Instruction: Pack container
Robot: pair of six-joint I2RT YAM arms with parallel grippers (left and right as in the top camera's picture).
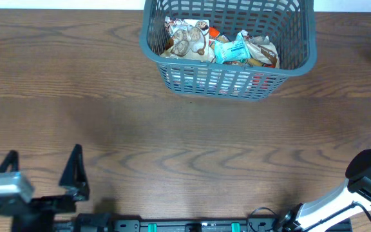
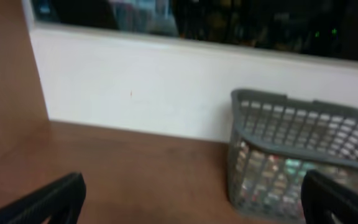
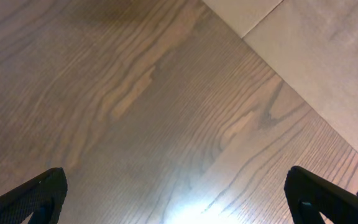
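Note:
The grey-blue slotted container (image 1: 296, 63) stands at the far middle of the table with several snack packets (image 1: 237, 48) inside. It also shows in the left wrist view (image 2: 260, 140), blurred, at the right. My left gripper (image 1: 42, 166) is open and empty at the near left edge; its fingers frame the table, the white wall and the container in its wrist view (image 2: 191, 199). My right gripper (image 3: 176, 196) is open and empty over bare wood near the table's corner. Both arms show overhead, the right one at the near right; its fingers are hidden there.
A white wall (image 2: 135, 87) rises behind the table's far edge. The table's edge and pale floor (image 3: 328, 56) show in the right wrist view. A black rail (image 1: 192, 225) runs along the near edge.

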